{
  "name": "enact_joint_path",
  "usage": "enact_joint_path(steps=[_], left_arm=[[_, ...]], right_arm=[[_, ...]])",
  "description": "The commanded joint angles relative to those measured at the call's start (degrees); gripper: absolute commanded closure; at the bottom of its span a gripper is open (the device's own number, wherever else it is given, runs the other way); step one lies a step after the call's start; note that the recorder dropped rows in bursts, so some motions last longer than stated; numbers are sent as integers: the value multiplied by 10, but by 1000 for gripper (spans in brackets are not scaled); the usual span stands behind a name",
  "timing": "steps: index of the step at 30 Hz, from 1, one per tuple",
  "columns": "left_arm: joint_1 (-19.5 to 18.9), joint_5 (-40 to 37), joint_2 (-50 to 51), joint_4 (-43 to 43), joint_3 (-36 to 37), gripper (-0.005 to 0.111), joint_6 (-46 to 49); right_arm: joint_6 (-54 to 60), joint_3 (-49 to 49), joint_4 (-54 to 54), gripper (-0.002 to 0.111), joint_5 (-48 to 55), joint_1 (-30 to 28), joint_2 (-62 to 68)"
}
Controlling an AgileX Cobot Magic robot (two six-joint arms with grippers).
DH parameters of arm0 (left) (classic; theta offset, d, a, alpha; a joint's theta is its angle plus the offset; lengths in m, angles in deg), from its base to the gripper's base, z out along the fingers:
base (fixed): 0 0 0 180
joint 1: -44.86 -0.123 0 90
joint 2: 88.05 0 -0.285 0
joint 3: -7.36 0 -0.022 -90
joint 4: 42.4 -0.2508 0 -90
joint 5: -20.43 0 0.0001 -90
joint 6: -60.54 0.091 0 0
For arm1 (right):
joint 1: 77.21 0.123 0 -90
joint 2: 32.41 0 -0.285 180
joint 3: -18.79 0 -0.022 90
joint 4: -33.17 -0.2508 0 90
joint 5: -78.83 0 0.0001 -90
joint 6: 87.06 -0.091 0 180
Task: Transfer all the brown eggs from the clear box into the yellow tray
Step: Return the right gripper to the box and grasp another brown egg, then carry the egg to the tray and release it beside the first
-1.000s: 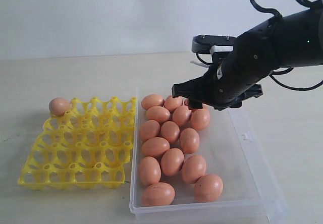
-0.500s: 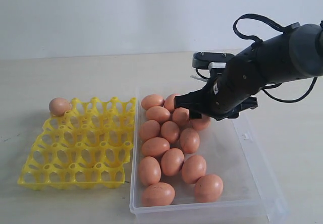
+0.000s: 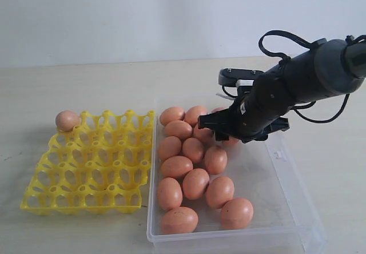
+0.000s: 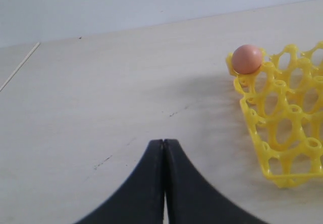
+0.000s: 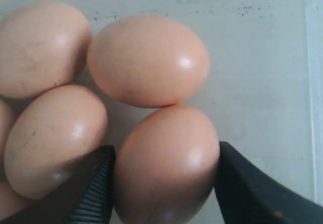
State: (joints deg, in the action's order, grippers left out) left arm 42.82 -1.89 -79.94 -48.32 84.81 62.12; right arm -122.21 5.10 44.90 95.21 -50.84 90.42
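Several brown eggs (image 3: 193, 149) lie in the clear box (image 3: 286, 199). One more egg (image 3: 67, 120) sits in the far left corner cup of the yellow tray (image 3: 86, 171). My right gripper (image 3: 222, 129) is down in the far end of the box. In the right wrist view this gripper (image 5: 164, 156) has both fingers pressed against the sides of one egg (image 5: 166, 178), which touches its neighbours (image 5: 149, 60). My left gripper (image 4: 164, 142) is shut on nothing, over bare table beside the tray (image 4: 282, 133) and its egg (image 4: 247, 58).
The tray stands against the box's left wall. The right half of the box floor (image 3: 257, 168) holds only a few eggs. A small latch tab (image 3: 278, 154) sticks out of the right rim. Black cables (image 3: 286, 39) loop above the right arm.
The right arm has dropped, bringing its gripper down among the far eggs in the box. The eggs and the tray have not moved.
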Motion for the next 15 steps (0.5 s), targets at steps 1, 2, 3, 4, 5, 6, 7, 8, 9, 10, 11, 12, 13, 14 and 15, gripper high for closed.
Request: enact_joint_path(steps=[1,2,3,4,5,6,7,8,9,10,11,12,13,14,15], left_arm=[[3,5,-3,1,-2,107,-3],[3,5,-3,1,-2,107,-3],[3,5,-3,1,-2,107,-3],[3,5,-3,1,-2,107,-3],[3,5,-3,1,-2,107,-3],[3,5,-3,1,-2,107,-3],[3,5,-3,1,-2,107,-3],[3,5,-3,1,-2,107,-3],[3,5,-3,1,-2,107,-3],[3,5,-3,1,-2,107,-3],[3,5,-3,1,-2,107,-3],[3,5,-3,1,-2,107,-3],[3,5,-3,1,-2,107,-3],[3,5,-3,1,-2,107,-3],[3,5,-3,1,-2,107,-3]], right_arm=[[2,4,0,93,-3,-3,-5],[2,4,0,102,-3,-3,-8],[4,4,3,108,-2,-3,-12],[8,4,4,108,0,-3,-17],[12,4,4,108,3,-3,-23],[22,3,4,108,9,-3,-31],[26,0,4,108,12,-3,-42],[28,-4,9,108,12,0,-56],[34,-11,12,108,6,1,-73],[57,-20,12,108,-10,4,-90],[83,-31,12,108,-37,7,-104],[117,-42,12,108,-71,14,-122],[150,-53,10,108,-108,22,-137],[179,-60,8,108,-137,31,-148],[217,-66,8,108,-168,42,-157]])
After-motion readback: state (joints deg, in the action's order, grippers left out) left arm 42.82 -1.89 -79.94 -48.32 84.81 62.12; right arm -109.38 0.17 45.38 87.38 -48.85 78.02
